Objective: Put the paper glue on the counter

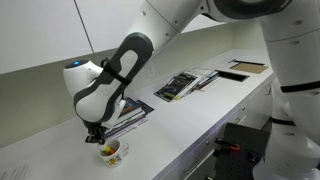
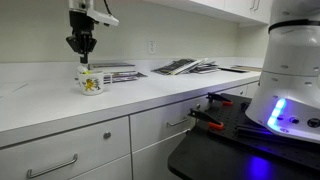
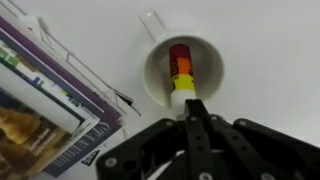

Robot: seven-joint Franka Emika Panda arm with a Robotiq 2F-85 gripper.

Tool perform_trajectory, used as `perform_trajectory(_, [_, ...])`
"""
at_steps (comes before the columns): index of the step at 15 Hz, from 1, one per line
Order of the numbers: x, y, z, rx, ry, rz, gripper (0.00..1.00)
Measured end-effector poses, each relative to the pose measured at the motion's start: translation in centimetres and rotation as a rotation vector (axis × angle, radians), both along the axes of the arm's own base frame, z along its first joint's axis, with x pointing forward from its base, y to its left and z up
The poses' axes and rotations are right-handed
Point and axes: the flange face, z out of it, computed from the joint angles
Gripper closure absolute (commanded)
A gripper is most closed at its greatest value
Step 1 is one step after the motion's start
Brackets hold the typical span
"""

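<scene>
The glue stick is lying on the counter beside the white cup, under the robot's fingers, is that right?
Not quite. The wrist view shows the paper glue inside the white cup, not beside it. The cup stands on the counter, under the fingers.

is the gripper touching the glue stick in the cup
Cannot tell. In the wrist view the gripper overlaps the pale end of the glue stick in the cup, but neither contact nor a gap shows.
</scene>
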Motion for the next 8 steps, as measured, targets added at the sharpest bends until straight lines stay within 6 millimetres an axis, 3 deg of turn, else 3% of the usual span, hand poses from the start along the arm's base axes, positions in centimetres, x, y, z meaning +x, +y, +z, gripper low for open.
perform_trajectory(3, [-0.6, 0.4, 4.6, 0.018, -0.068, 0.010, 0.97])
perform_trajectory(4, [-0.9, 0.2, 5.8, 0.023, -0.083, 0.011, 0.73])
perform_trajectory(6, [-1.5, -0.1, 6.7, 0.039, -0.083, 0.019, 0.69])
perform_trajectory(8, [-1.9, -0.5, 6.2, 0.041, -0.068, 0.026, 0.56])
